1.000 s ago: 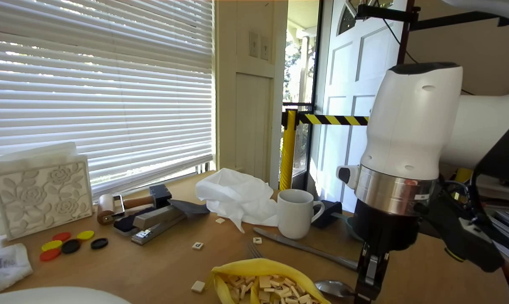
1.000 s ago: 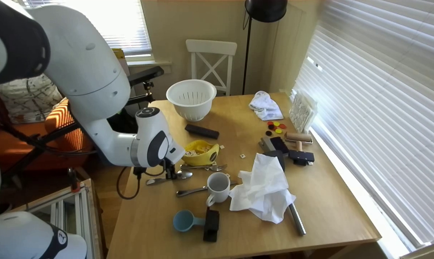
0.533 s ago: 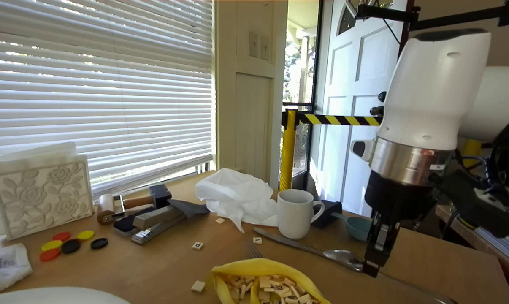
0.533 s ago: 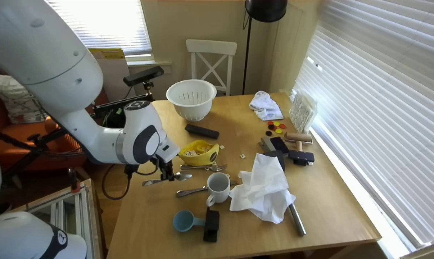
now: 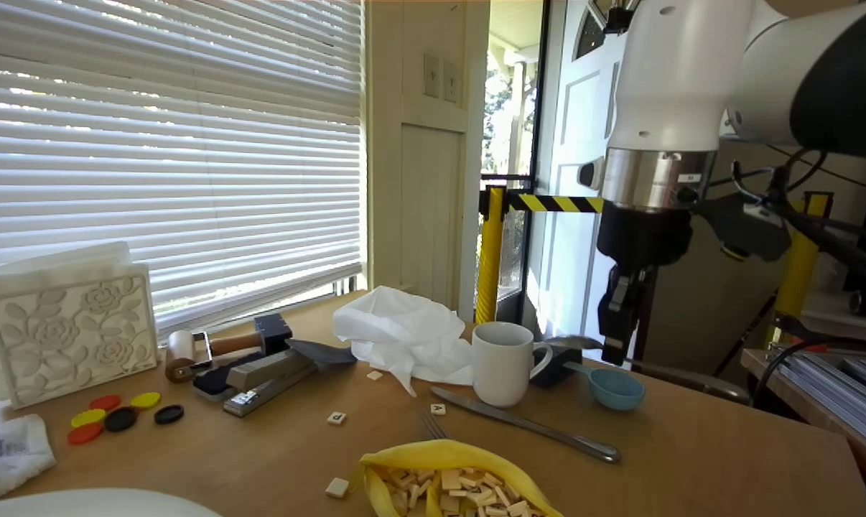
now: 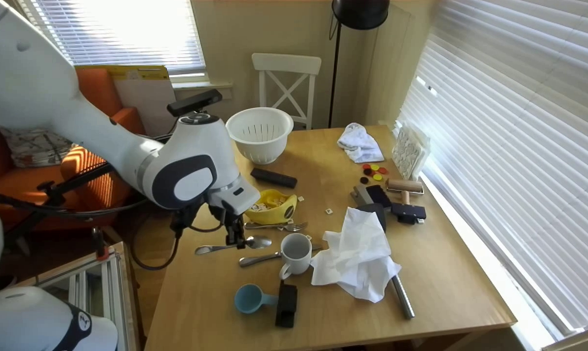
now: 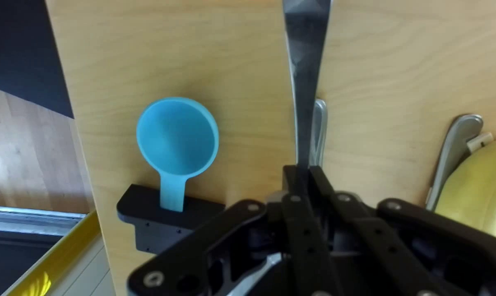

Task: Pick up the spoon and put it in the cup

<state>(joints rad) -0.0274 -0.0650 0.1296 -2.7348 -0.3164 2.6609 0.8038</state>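
The gripper (image 7: 301, 170) has its jaws clamped on the handle of the spoon (image 6: 258, 242), near its bowl, and holds it above the worktop (image 6: 216, 302). In an exterior view the spoon is left of the cup (image 6: 296, 256), bowl end toward it, the two apart. The cup stands upright, just beside a knife (image 5: 541, 427). In the wrist view a blue scoop (image 7: 178, 137) lies left, a yellow dish (image 7: 476, 189) right.

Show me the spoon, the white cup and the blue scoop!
Spoon (image 7: 306, 70), wrist view: on its handle.
White cup (image 5: 502, 372), in an exterior view: on its outer wall.
Blue scoop (image 7: 177, 137), wrist view: inside its bowl.
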